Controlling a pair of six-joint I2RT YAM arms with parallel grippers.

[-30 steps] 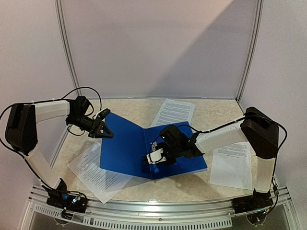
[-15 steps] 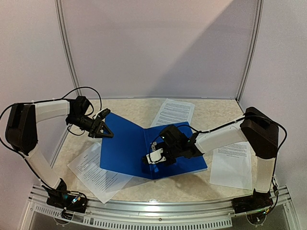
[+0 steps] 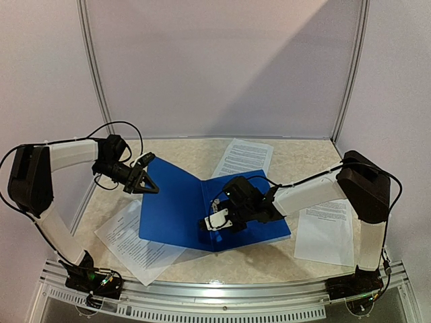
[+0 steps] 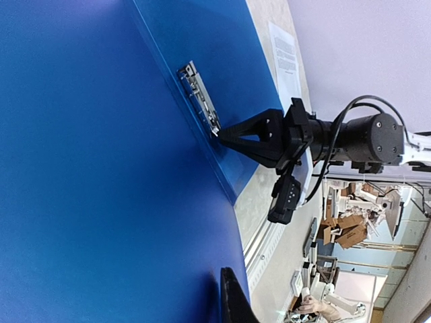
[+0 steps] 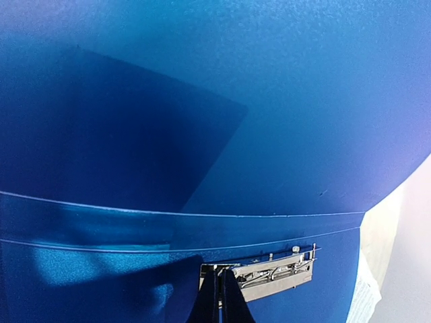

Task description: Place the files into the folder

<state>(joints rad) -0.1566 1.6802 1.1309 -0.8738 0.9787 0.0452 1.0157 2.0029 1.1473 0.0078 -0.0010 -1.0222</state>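
Note:
The dark-blue folder (image 3: 176,208) lies open on the table with its left cover raised. My left gripper (image 3: 147,182) is shut on that cover's left edge. In the left wrist view one finger (image 4: 232,303) lies against the blue cover (image 4: 101,168) and the other is hidden behind it. My right gripper (image 3: 206,226) is shut, its tips (image 5: 221,299) at the end of the metal clip (image 5: 273,272) on the spine. The clip also shows in the left wrist view (image 4: 199,94). Three white printed sheets lie outside the folder: at the back (image 3: 244,158), at the right (image 3: 326,230), and at the front left (image 3: 131,243), partly under the folder.
White walls with metal posts (image 3: 94,74) close in the back and sides. A metal rail (image 3: 222,299) runs along the near edge, with both arm bases on it. The right arm (image 3: 306,192) reaches across the folder's right half.

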